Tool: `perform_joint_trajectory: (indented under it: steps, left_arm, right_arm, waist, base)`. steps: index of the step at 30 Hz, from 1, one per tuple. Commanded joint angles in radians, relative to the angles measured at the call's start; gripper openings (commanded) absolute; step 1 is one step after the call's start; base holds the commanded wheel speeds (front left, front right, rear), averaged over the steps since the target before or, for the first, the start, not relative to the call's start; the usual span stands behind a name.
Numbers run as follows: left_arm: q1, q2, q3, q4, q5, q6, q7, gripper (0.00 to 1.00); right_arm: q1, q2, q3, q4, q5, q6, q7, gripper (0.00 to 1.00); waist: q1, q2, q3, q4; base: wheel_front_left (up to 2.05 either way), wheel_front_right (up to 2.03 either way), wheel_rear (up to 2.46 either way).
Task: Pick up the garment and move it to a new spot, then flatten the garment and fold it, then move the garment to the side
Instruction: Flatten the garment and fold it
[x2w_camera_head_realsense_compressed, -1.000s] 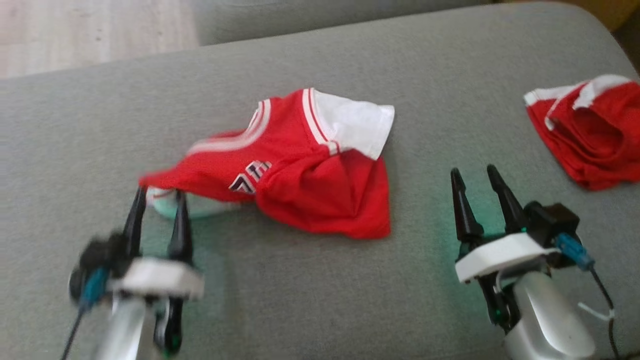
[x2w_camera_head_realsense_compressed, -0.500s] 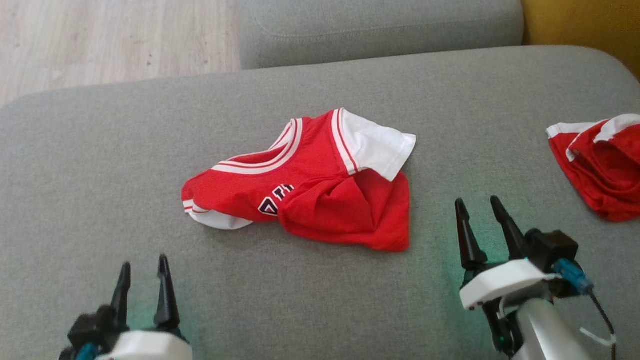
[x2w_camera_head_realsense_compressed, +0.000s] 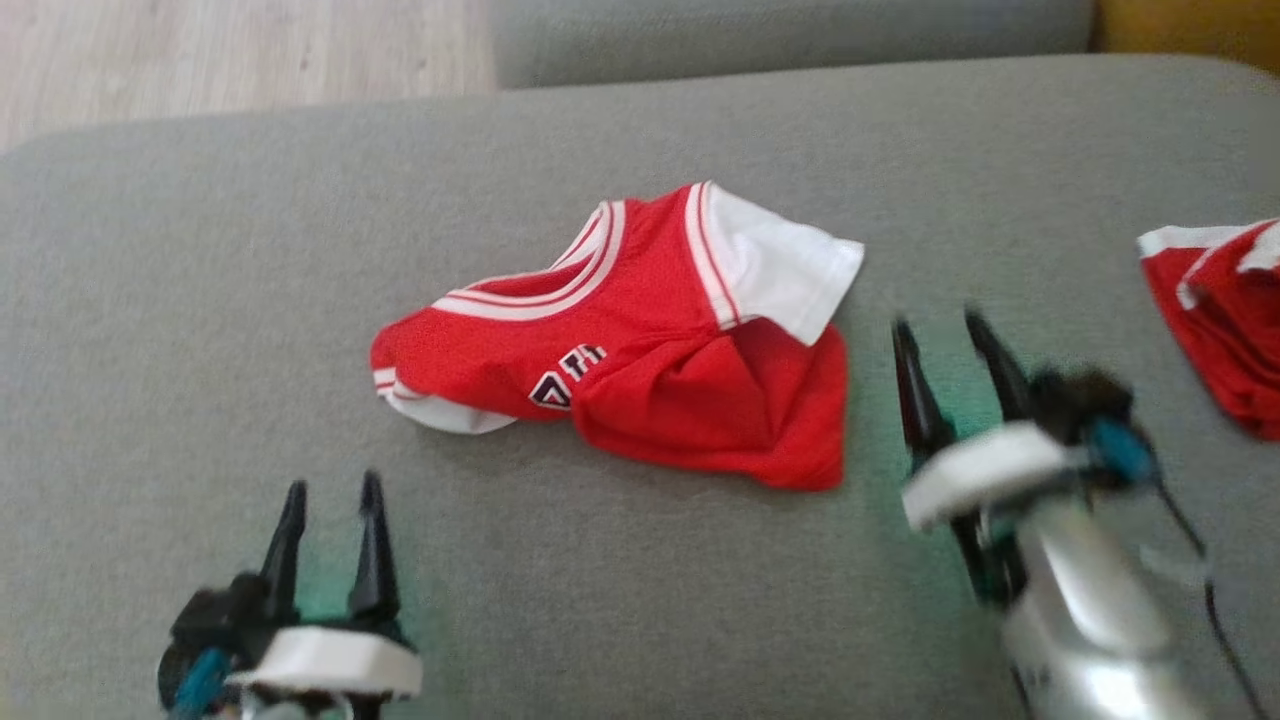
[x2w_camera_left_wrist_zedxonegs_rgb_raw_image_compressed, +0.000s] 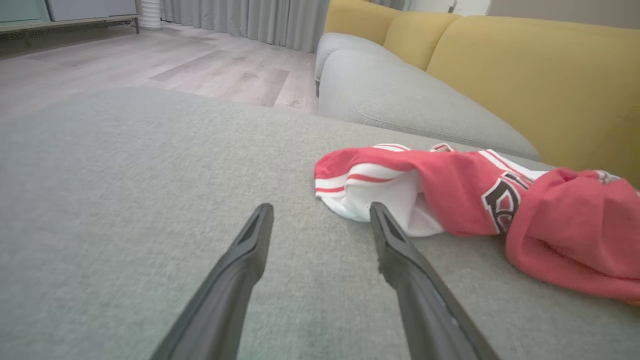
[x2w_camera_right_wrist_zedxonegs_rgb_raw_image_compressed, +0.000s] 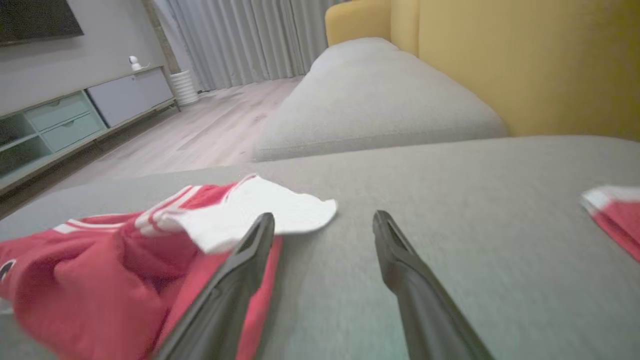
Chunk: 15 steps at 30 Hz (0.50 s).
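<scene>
With my left fingers (x2w_camera_head_realsense_compressed: 372, 545) and right fingers (x2w_camera_head_realsense_compressed: 915, 390) spread empty, I judged the jersey (x2w_camera_head_realsense_compressed: 640, 330) limp, best pinched at its sleeve (x2w_camera_head_realsense_compressed: 780, 265).

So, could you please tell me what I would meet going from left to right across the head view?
left gripper, jaws open → crumpled red jersey → right gripper, jaws open → second red garment at the right edge; all over the grey cushion.

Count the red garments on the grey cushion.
2. One red jersey lies crumpled midway on the grey cushion; a second red garment lies at the head view's right edge, partly cut off, so others may be hidden.
</scene>
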Motion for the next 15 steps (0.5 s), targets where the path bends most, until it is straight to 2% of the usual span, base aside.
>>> perform_joint_trajectory:
  steps: [1, 8, 15]
  left_arm:
    - [-0.058, 0.002, 0.007, -0.036, -0.012, -0.004, -0.009, 1.00]
    - [-0.121, 0.002, -0.112, -0.037, -0.068, -0.008, -0.009, 1.00]
    - [-0.148, 0.002, -0.184, -0.035, -0.091, -0.009, -0.010, 1.00]
  right_arm:
    - [-0.135, 0.001, 0.031, 0.005, -0.037, 0.007, -0.006, 1.00]
    - [-0.384, -0.039, -0.048, 0.239, -0.201, 0.007, 0.062, 1.00]
    - [-0.464, -0.073, -0.159, 0.428, -0.323, 0.007, 0.132, 1.00]
  waist:
    - [0.0000, 0.0000, 0.049, 0.043]
    - [0.0000, 0.0000, 0.143, 0.152]
    - [0.0000, 0.0000, 0.190, 0.216]
  base:
    - [0.00, 0.00, 0.00]
    - [0.00, 0.00, 0.00]
    - [0.00, 0.00, 0.00]
